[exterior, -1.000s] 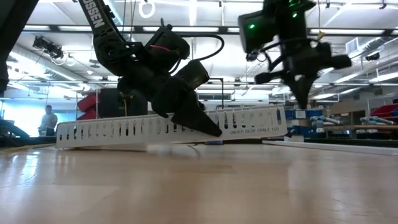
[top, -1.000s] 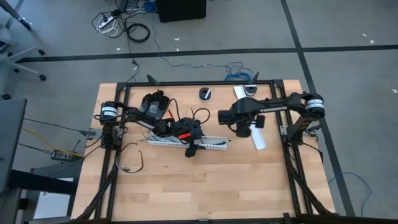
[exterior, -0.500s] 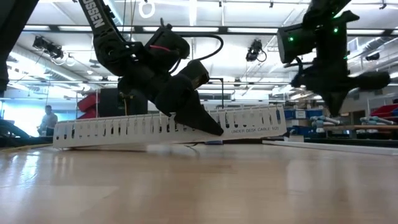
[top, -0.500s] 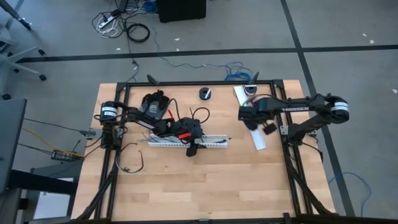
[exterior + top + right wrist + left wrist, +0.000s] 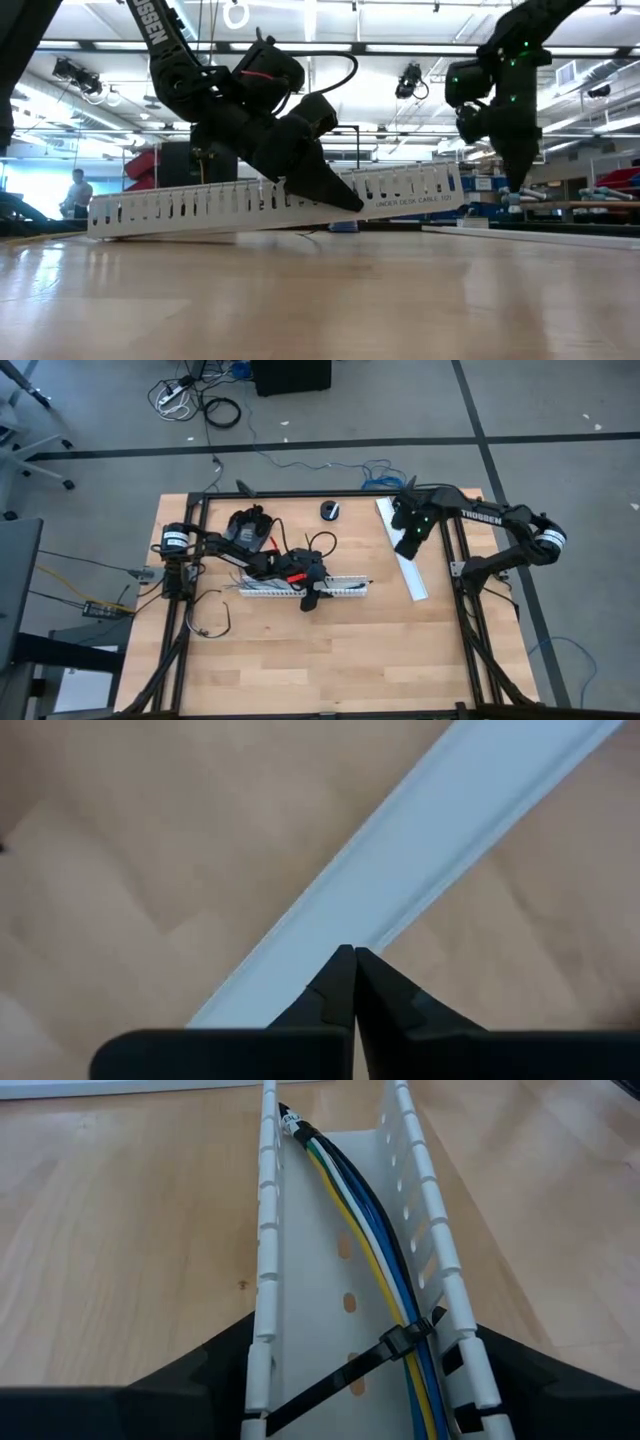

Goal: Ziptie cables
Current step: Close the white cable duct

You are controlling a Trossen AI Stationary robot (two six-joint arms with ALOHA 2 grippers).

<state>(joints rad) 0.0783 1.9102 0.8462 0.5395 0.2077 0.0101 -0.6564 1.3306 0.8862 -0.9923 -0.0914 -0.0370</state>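
The white slotted duct (image 5: pixel 340 588) lies across the table's middle; in the low view the duct (image 5: pixel 180 208) tilts. Inside it runs the bundle of cables (image 5: pixel 370 1210), black, blue, yellow and white, with a black ziptie (image 5: pixel 400 1342) looped round them and its tail trailing across the duct floor. My left gripper (image 5: pixel 360 1370) straddles the duct near its middle (image 5: pixel 312 598). My right gripper (image 5: pixel 405 545) is shut and points down above a flat white strip (image 5: pixel 430 840) at the table's far right, holding nothing. My left gripper has the duct between its two fingers, one outside each long slotted wall (image 5: pixel 262 1350) (image 5: pixel 462 1370). The fingers (image 5: pixel 330 190) slant down from the table's left and lie along the duct. The duct's right end (image 5: pixel 440 190) is raised, its left end (image 5: pixel 100 225) on the table.
The white strip (image 5: pixel 415 580) lies slantwise by the right frame rail. A small black object (image 5: pixel 330 510) and a black clump (image 5: pixel 248 525) sit near the far edge. A thin loose wire (image 5: pixel 215 615) curls at the left. Bare wood fills the near half.
My right gripper has swung from beside the duct's right end toward the table's far right corner, rolling about its own axis, and stays shut above the white strip. The duct's right end has risen a little in my left gripper's hold.
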